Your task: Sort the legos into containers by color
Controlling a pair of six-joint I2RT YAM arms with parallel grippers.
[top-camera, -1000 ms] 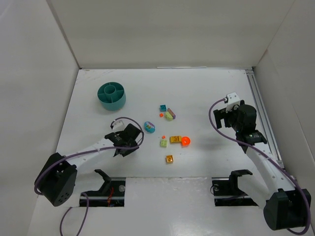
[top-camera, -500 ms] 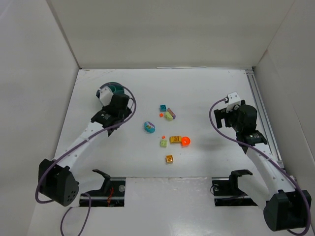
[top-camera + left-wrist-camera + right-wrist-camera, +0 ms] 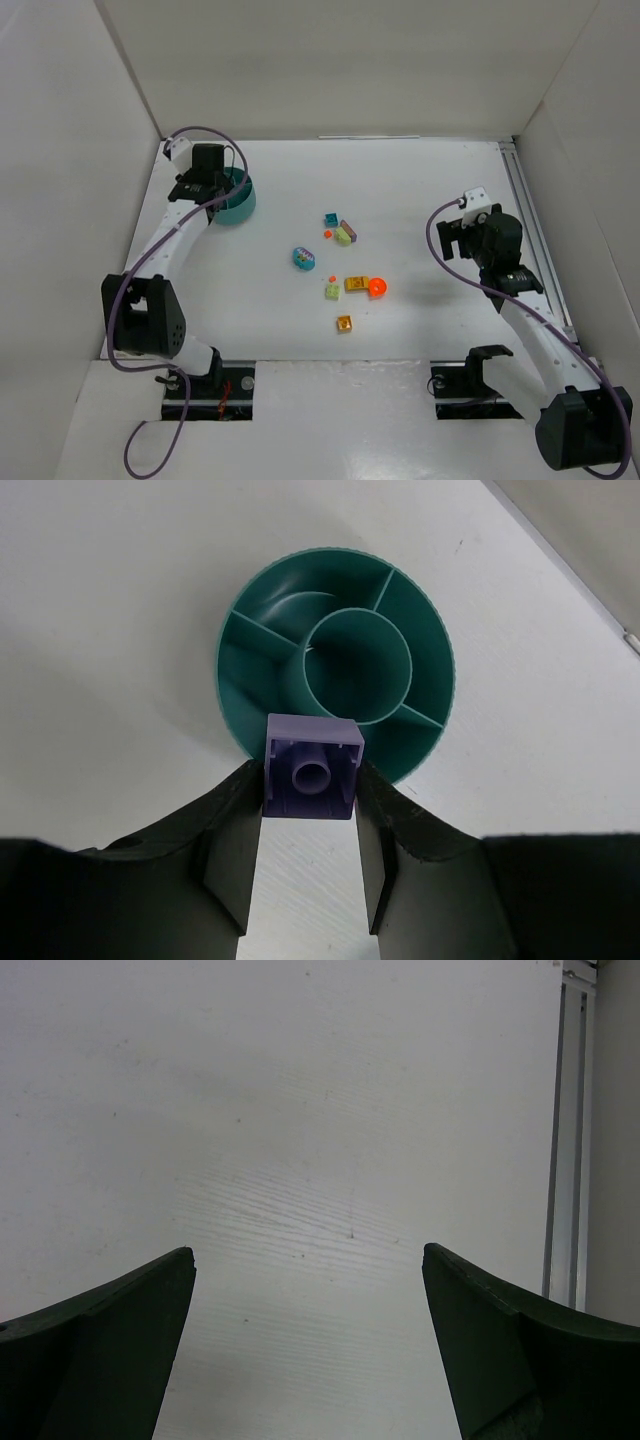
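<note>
Table (image 3: 420, 180): teal bowl (image 3: 425, 630) sits near far-left corner.
Left arm (image 3: 165, 240): stretched along left edge, wrist above bowl, slanting down.
Right arm (image 3: 530, 320): bent, by right edge.
Left gripper (image 3: 310, 790): clamped on purple brick (image 3: 311, 765), hollow underside toward wrist camera, brick over bowl's near rim.
Right gripper (image 3: 306, 1250): jaws spread wide over bare table.
Loose legos (image 3: 357, 283): clustered mid-table, well apart from both grippers.

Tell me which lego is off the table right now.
The purple brick, pinched in the left gripper over the teal bowl at its edge. The other legos all lie loose on the table.
</note>
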